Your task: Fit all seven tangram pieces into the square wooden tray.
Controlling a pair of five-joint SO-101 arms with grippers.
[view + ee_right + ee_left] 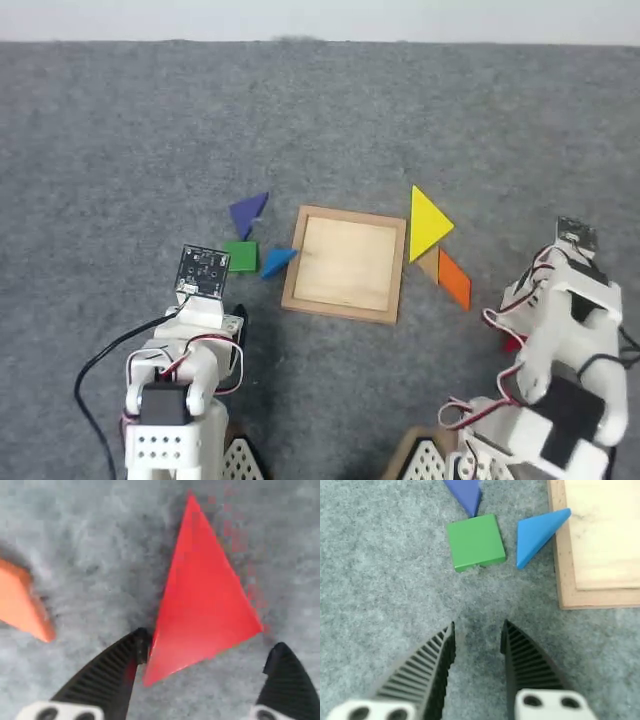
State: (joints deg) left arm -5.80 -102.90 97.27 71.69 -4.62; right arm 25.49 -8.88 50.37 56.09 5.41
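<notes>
The square wooden tray [346, 216] is laid at the centre of the high view on the grey felted tabletop [120, 130], its pale floor bare. Just off its left edge are set a light blue triangle [276, 261], its tip touching the rim, a green square [241, 257] and a dark blue triangle [248, 212]. Against the right edge a yellow triangle [428, 224], a tan triangle [429, 263] and an orange parallelogram [454, 278] are crowded. The left tool [478, 625] is held moderately apart, nothing gripped, short of the green square. The right tool [211, 640] is spread wide about a red triangle [200, 600], one finger [125, 655] set against its edge.
</notes>
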